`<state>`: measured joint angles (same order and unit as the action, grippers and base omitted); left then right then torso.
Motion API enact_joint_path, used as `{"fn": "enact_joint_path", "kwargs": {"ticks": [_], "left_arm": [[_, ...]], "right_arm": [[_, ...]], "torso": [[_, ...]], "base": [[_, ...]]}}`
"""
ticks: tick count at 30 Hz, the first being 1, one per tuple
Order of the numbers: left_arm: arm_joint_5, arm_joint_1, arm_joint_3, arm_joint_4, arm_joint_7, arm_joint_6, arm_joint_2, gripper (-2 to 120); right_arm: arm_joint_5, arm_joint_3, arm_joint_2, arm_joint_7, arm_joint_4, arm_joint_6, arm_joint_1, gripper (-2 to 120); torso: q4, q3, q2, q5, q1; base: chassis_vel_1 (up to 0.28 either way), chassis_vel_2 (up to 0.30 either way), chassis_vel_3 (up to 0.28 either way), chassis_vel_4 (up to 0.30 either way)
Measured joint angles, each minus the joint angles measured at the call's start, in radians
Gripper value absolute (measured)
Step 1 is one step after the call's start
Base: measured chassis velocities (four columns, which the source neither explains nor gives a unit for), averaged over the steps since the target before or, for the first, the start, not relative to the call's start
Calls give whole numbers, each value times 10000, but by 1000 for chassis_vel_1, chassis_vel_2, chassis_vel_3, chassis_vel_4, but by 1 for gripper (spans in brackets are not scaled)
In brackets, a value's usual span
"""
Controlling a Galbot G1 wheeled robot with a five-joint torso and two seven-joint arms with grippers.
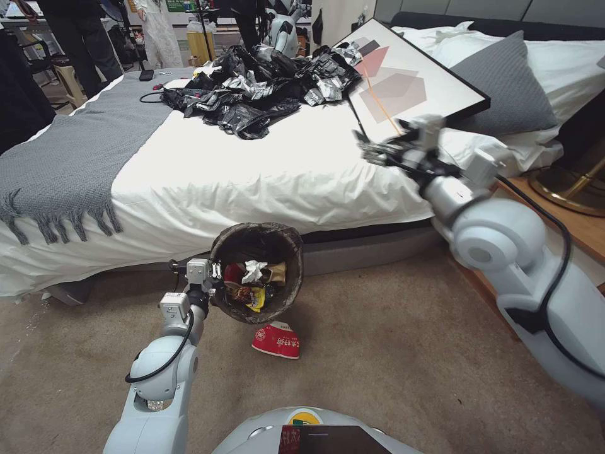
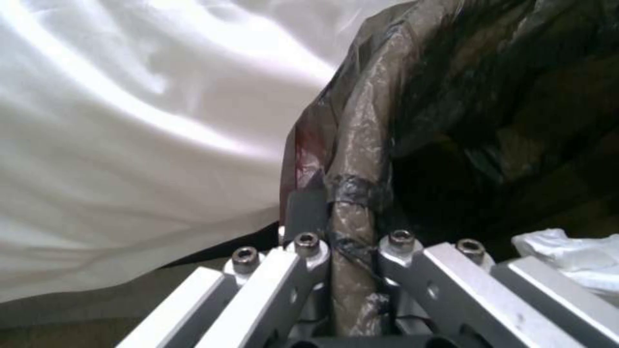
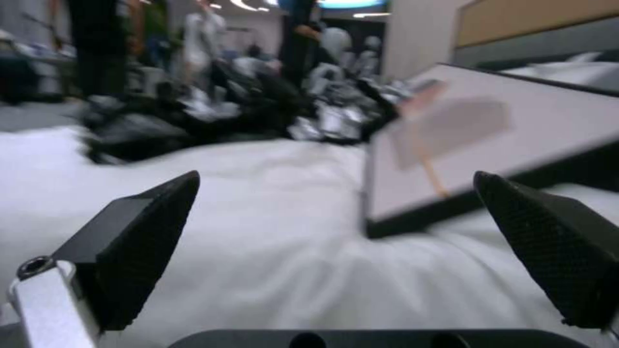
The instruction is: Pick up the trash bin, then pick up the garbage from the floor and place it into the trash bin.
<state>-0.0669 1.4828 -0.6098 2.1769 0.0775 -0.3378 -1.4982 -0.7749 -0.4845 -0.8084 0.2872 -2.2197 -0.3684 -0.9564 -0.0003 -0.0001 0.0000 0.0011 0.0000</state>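
My left gripper (image 1: 214,272) is shut on the rim of the trash bin (image 1: 287,249), holding it tilted above the carpet beside the bed. The left wrist view shows the bag-covered rim (image 2: 355,193) pinched between the fingers. Inside the bin lie garbage pieces (image 1: 255,284): a white crumpled scrap, yellow and brown wrappers. One red-and-white packet (image 1: 276,340) of garbage lies on the floor just below the bin. My right gripper (image 1: 365,146) hangs open above the white bed, near the framed picture, with nothing between its black fingertips (image 3: 145,232).
The bed (image 1: 208,170) carries a grey throw (image 1: 69,157), a heap of glossy black bags (image 1: 252,88), a framed picture (image 1: 409,82) and pillows (image 1: 504,82). A wooden nightstand with a brass lamp base (image 1: 570,186) stands at the right. Beige carpet (image 1: 391,353) spreads in front.
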Motion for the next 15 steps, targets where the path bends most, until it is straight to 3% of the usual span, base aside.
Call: {"fn": "enact_joint_path", "kwargs": {"ticks": [2, 4, 5, 7, 8, 11, 15], "left_arm": [[-22, 6, 5, -2, -21, 12, 10, 2], [-23, 6, 10, -8, -23, 16, 14, 2], [-17, 6, 28, -24, -28, 27, 14, 2], [-16, 11, 57, -27, -27, 29, 14, 2], [-16, 11, 57, -27, -27, 29, 14, 2], [-13, 60, 66, 0, -19, 23, 17, 2], [-74, 112, 73, 63, -20, -38, 48, 2]], "right_arm": [[2090, -1071, -690, -617, 173, 787, -1995, 100], [2745, -1305, -976, -842, 282, 1110, -2588, 100], [3914, -1615, -1625, -1171, 519, 1782, -3665, 100], [4928, -1726, -2855, -1391, 811, 2518, -4843, 100], [4928, -1726, -2855, -1391, 811, 2518, -4843, 100], [5904, -1611, -4404, -1551, 1417, 3302, -5575, 100], [6113, -1399, -4768, -1565, 1735, 3503, -5652, 100]], "torso": [[-1, -1, 0, -10, -1], [-2, -1, 1, -14, -1], [-2, 0, 0, -1, 0], [2, 0, 0, -19, -1], [2, 0, 0, -19, -1], [3, -1, 0, -12, -1], [6, -1, 1, -13, -1]], "base": [[0, 0, 0, 0], [0, 0, 0, 0], [0, 0, 0, 0], [0, 0, 0, 0], [0, 0, 0, 0], [0, 0, 0, 0], [0, 0, 0, 0]]}}
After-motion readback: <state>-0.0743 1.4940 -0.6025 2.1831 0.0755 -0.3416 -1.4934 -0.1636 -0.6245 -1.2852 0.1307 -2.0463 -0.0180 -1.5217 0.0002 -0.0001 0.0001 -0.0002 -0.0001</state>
